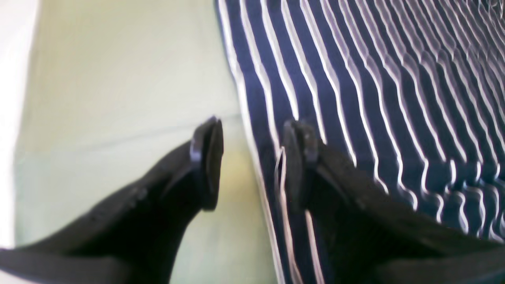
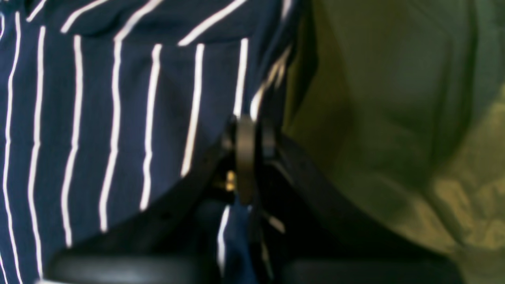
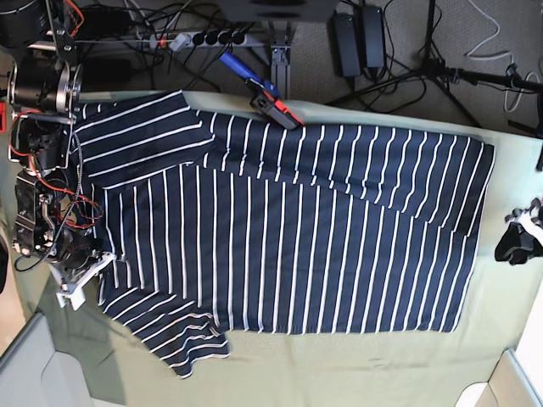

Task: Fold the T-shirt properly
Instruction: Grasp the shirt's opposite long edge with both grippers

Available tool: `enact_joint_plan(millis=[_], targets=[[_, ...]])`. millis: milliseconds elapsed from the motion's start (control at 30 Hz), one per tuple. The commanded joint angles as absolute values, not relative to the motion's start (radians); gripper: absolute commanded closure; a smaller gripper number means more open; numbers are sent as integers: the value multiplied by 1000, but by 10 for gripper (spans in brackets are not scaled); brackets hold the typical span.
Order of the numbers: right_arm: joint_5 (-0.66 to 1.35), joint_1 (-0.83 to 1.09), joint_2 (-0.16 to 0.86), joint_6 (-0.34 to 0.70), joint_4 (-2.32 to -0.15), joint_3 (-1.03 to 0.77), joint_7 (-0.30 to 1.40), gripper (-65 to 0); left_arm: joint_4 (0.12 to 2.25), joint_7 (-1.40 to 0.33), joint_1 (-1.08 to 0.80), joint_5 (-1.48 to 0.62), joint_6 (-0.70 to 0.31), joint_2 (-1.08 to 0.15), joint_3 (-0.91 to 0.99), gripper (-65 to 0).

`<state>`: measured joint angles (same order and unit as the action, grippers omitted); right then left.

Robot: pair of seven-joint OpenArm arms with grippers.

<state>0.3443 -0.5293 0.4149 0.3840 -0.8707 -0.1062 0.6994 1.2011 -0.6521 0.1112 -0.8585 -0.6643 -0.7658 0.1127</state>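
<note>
- Closest to the right wrist lens, my right gripper (image 2: pixel 250 157) is pressed together on a pinch of the T-shirt (image 2: pixel 118 118)'s edge, with striped fabric showing between and below the pads, though the blur makes it hard to say how much cloth is caught.
- From above, that T-shirt (image 3: pixel 288 246) lies on the pale green cloth (image 3: pixel 356 373) with its far side already folded over onto the body, long axis across the table, collar end toward my right arm (image 3: pixel 42 212) and hem toward my left.
- On the other side, my left gripper (image 1: pixel 248 165) stands spread, holding nothing: it is high above the table beside the striped hem (image 1: pixel 272 165), and the shirt's edge only shows through the gap in its camera view.
- Judging by this, the fold turns on both ends being held; the left claw still has to reach that hem, being high above the table and off to its side.
</note>
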Motion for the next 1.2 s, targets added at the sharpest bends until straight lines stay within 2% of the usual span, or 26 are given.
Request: enact_joint_plan(millis=[0, 133, 267, 367, 800, 967, 1167], targets=[[348, -553, 432, 416, -889, -111, 687, 0, 1172, -623, 177, -851, -649, -778, 99, -286], [347, -537, 432, 416, -889, -111, 698, 0, 925, -573, 365, -772, -583, -703, 25, -286], [348, -537, 432, 416, -889, -111, 707, 0, 628, -546, 537, -765, -584, -624, 5, -286], [348, -537, 433, 416, -889, -111, 707, 0, 501, -511, 616, -765, -587, -580, 5, -286], [348, -537, 436, 416, -889, -111, 715, 0, 458, -486, 647, -684, -586, -482, 5, -286], [348, -537, 437, 416, -889, -111, 715, 0, 459, -462, 652, -680, -541, -509, 6, -286], [348, -537, 437, 416, -889, -111, 715, 0, 459, -443, 668, -679, -534, -566, 6, -286]])
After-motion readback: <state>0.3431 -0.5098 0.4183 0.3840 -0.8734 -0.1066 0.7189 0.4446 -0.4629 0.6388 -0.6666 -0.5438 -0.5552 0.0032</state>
